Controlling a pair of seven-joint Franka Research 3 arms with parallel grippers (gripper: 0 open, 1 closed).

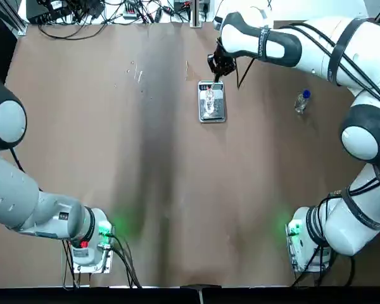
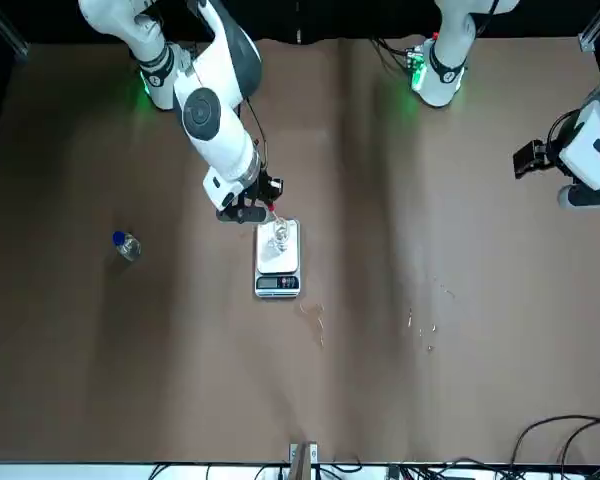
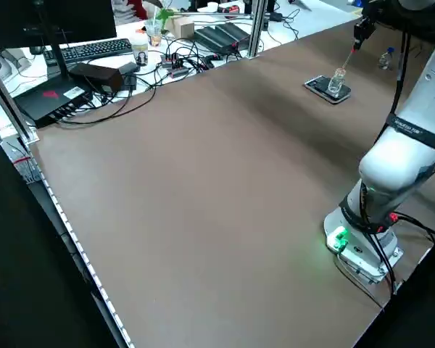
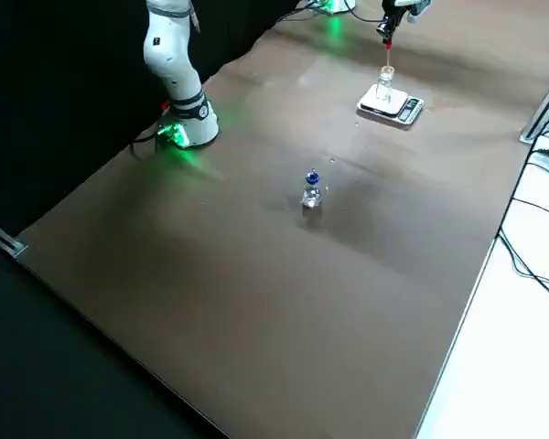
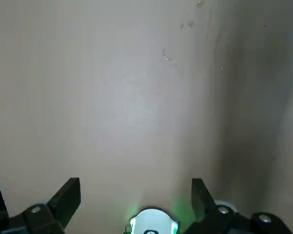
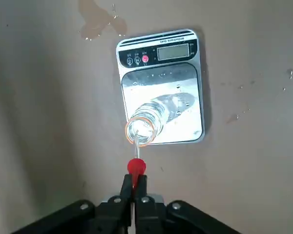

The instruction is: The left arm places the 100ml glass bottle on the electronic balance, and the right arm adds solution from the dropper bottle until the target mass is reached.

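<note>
Top view: I log the glass bottle (image 1: 209,101) standing on the electronic balance (image 1: 212,102), so placement looks done; my right gripper (image 1: 219,68) sits at its 12 o'clock, and the blue-capped dropper bottle (image 1: 301,101) stands well apart at 3 o'clock. Front view: left gripper (image 2: 532,158) parked far off at the table's edge. Right wrist view: fingers (image 6: 127,187) pinched together on a red-bulbed dropper (image 6: 136,167), its glass tip in the bottle mouth; dosing appears underway, display unreadable, target unconfirmed. Left wrist view: fingers (image 5: 68,195) spread apart, holding nothing, over bare table (image 5: 136,97).
</note>
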